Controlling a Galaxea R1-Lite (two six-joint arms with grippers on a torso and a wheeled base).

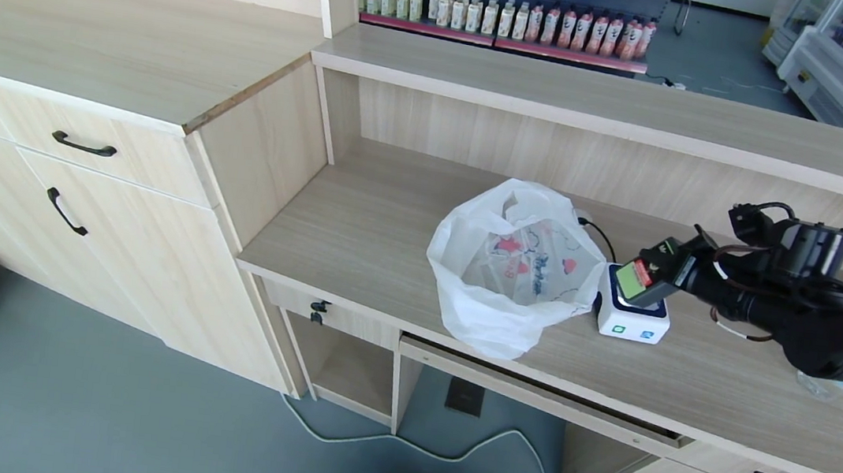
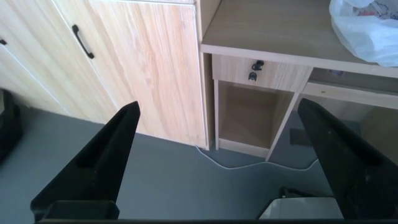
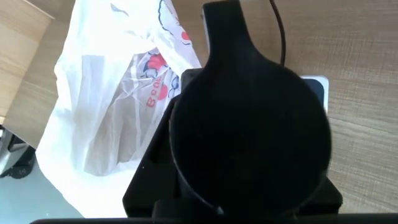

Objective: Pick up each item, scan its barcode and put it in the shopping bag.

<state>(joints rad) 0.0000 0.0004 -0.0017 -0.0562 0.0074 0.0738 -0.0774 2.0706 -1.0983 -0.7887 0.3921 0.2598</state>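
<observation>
A white plastic shopping bag stands open on the wooden counter; it also appears in the right wrist view. Right beside it sits a small white scanner box. My right gripper is shut on a dark item with a green and red label, held just above the scanner's top. In the right wrist view the item is a big black round shape that hides the fingers. My left gripper hangs open and empty over the floor, in front of the cabinet.
A black cable runs from the scanner to the counter's back wall. Something clear lies on the counter under my right arm. A raised ledge overhangs the counter. Cabinet doors and drawers stand at the left.
</observation>
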